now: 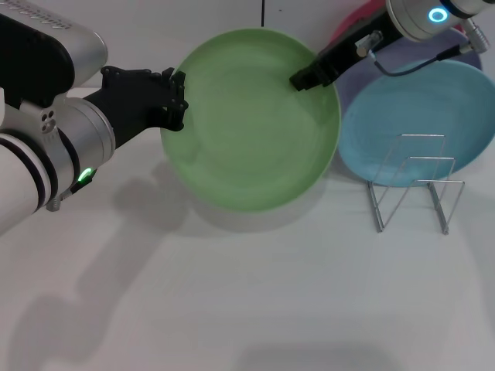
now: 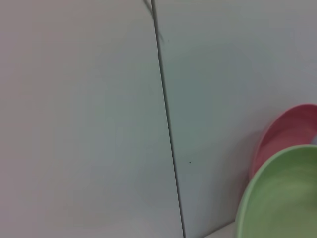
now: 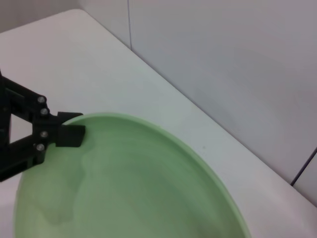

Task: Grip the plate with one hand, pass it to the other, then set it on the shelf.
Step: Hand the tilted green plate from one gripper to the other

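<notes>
The plate [image 1: 251, 124] hangs above the bench [image 1: 232, 309], in the upper middle of the head view, with both arms on it at once. The left claw [image 1: 176, 100] is clamped on the plate's left rim; in the right wrist view its black fingers [image 3: 69, 135] pinch the edge. The right claw [image 1: 303, 79] comes in from the upper right and its tip lies on the plate's upper right rim, but whether it is actually biting down or only resting there I cannot tell.

So this looks like the handover itself, with the plate caught between the two arms. The shelf [image 1: 414, 185] stands at the right of the frame, its front slots free and a blue plate [image 1: 433, 116] already in it, with a lavender plate [image 1: 456, 46] and a pink plate [image 2: 287, 134] behind that one.

Next, I'd say one claw has to be sure of its hold before the other lets go; since the shelf is on the right, the right arm is the likely carrier. Then the plate must be turned on edge and lowered between the wire loops without knocking the blue plate.
</notes>
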### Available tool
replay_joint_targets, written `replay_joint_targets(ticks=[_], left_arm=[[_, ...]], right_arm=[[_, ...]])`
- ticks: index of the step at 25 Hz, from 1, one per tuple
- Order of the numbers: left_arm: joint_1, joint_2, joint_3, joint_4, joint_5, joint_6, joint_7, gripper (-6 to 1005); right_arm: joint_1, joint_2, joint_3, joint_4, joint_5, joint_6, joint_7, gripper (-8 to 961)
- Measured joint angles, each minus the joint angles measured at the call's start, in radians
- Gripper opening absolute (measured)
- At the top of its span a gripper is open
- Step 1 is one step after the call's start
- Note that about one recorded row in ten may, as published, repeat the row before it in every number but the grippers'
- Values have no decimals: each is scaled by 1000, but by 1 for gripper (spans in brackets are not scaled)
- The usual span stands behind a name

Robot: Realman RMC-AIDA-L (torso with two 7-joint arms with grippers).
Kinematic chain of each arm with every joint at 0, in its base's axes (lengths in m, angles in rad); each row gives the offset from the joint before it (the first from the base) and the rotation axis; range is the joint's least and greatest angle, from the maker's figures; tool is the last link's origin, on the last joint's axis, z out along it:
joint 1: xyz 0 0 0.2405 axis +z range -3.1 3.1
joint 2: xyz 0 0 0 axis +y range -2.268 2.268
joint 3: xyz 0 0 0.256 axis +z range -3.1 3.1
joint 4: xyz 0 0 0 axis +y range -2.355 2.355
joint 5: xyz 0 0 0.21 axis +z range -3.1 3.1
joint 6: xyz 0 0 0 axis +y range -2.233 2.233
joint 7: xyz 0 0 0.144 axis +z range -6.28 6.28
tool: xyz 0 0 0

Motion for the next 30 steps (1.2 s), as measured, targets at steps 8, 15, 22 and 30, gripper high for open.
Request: replay_joint_targets(ticks=[8,15,22,30], left_arm=[[0,0,-1,0,0,-4,0,42],[0,1,-1,-1,-4,-5,0,42],[3,2,5,-16,-10,-4,0,42],[2,2,22,-64,-22,-21,62,123]], right_arm=[[2,0,0,-1,1,-6,0,268],[-7,3,-18,-17,-8,9,-8,258],[-32,28,-89,-54,-67,64,14,94],[-48,39,-102,-112,-86,63,43,89]])
